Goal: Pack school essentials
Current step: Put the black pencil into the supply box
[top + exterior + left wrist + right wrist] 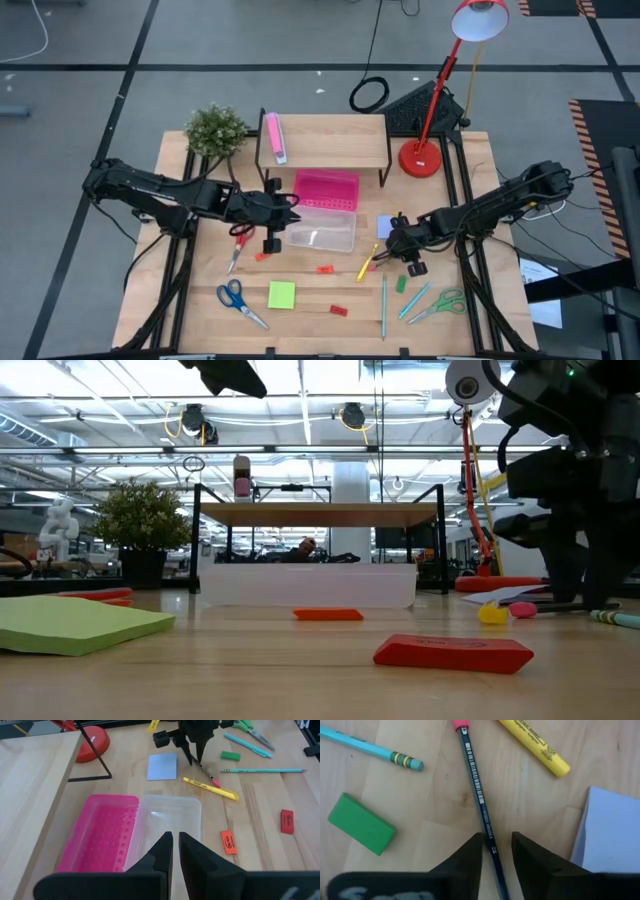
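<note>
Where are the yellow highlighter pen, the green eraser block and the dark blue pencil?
yellow highlighter pen (535, 747), right wrist view, middle of its barrel.
green eraser block (361, 823), right wrist view, its top face.
dark blue pencil (476, 780), right wrist view, mid-shaft, above the fingers.

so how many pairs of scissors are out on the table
3. Red-handled scissors lie left of the clear container, blue-handled scissors at the front, left of the lime-green pad, and green-handled scissors at the front right. None seems hidden.
</note>
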You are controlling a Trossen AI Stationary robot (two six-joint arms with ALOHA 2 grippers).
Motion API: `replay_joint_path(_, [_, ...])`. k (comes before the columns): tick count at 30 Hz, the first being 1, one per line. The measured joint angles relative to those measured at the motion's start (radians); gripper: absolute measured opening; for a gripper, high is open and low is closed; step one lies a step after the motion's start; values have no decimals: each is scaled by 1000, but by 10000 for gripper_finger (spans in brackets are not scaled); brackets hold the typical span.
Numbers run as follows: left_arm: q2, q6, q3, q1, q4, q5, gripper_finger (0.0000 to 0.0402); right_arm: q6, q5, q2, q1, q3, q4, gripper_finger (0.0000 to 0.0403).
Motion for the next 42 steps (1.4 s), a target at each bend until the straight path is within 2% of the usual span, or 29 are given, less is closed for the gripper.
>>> replay_joint_path(6, [0,0,0,0,0,0,35,-15,-11,-1,0,-19,16,27])
replay_joint_path(10, [0,0,0,0,0,0,35,-32,-20,0,0,-20,17,8])
replay_joint_path(16, [0,-3,0,0,0,1,35,-31,-29,-13,-1,-22,17,18])
replay_joint_path(23, [0,-5,0,0,0,1,35,-2,-92,-78,0,4,21,17])
replay_joint_path(32, [0,-3,0,0,0,1,35,144,-104,-90,-7,96,39,16])
replay_joint_path(37, [0,-3,0,0,0,1,35,250,-13,-90,-44,184,53,16])
replay_joint_path(42, [0,-3,0,0,0,1,35,277,54,-90,-97,219,137,16])
